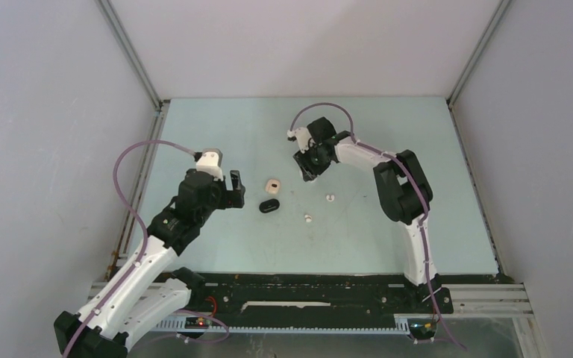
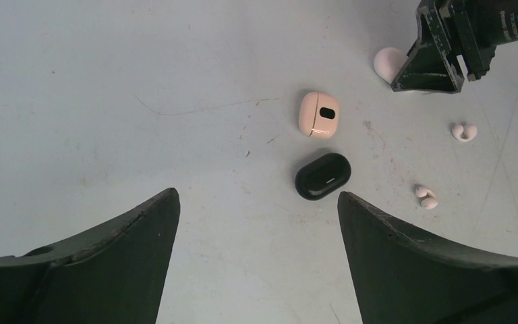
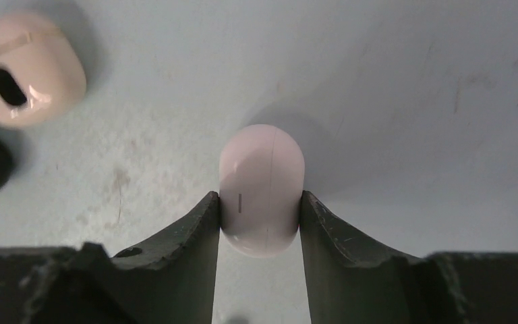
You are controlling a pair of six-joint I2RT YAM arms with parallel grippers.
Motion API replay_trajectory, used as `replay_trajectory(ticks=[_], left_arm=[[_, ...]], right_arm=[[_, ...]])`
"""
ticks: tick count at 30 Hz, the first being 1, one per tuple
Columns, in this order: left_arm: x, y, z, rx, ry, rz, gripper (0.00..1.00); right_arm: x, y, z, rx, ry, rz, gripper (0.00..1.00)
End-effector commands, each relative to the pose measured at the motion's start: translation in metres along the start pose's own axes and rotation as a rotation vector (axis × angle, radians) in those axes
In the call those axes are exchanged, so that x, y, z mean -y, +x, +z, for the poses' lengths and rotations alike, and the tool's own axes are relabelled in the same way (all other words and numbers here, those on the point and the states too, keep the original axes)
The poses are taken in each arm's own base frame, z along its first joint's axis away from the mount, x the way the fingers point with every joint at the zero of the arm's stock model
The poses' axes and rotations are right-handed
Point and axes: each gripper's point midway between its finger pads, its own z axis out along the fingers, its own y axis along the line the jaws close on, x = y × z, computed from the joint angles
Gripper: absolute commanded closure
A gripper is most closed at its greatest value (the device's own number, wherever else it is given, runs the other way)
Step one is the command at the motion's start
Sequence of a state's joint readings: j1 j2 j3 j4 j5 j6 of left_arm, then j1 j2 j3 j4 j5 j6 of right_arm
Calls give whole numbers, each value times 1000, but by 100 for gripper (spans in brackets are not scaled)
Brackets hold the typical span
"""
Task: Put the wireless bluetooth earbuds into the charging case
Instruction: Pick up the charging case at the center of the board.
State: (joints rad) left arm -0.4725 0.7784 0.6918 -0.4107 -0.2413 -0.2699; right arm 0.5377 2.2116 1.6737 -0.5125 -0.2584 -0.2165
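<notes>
My right gripper [image 3: 260, 199] is shut on a pale white closed charging case [image 3: 262, 162], one finger on each side; it also shows in the left wrist view [image 2: 386, 62] beside the right gripper [image 2: 432, 57]. In the top view the right gripper [image 1: 304, 165] hides it. Two white earbuds lie loose on the table [image 1: 330, 198] [image 1: 308, 218], also in the left wrist view [image 2: 464, 131] [image 2: 427, 196]. My left gripper [image 2: 257, 196] is open and empty, left of the cases [image 1: 231, 190].
A beige closed case [image 1: 272, 185] [image 2: 319, 114] [image 3: 25, 67] and a black closed case [image 1: 269, 206] [image 2: 322, 176] lie between the two grippers. Grey walls enclose the pale green table [image 1: 388, 239] on three sides.
</notes>
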Motion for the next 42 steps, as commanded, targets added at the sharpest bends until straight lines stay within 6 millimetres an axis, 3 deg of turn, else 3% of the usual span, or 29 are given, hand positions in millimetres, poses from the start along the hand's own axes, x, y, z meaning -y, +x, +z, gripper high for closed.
replay_trajectory(ticks=[1,4,8,13,15,18,22,25,28,32,37,39,42], left_arm=[[8,-8,-1,34,46,-7,8],[14,-9,-2,36,79,-7,10],[19,-8,-2,26,107,-6,11],[26,-10,-5,35,152,-9,12],[35,-10,-7,37,203,-12,13],[61,-12,-13,33,349,-14,17],[100,-19,-26,39,576,-60,21],[129,-21,-42,21,757,-100,22],[148,-22,-54,14,866,-121,22],[153,-25,-47,-21,843,-164,25],[171,-44,-40,-64,794,-99,26],[178,-42,-29,-110,795,-84,28],[189,-23,-16,-170,847,-99,31]], right_arm=[[-17,8,-37,23,-19,-12,62],[-31,15,-66,60,-62,33,62],[-46,49,-89,4,-97,54,62],[-70,92,-114,13,-184,-124,64],[-79,99,-127,62,-207,-206,65],[-93,88,-153,201,-204,-328,65],[-112,57,-188,369,-115,-535,66],[-126,47,-197,404,-51,-662,66],[-136,51,-196,392,-63,-702,66],[-143,50,-198,411,-52,-739,66],[-144,32,-213,475,9,-774,66],[-143,28,-215,487,28,-770,66],[-138,27,-216,486,56,-765,66]])
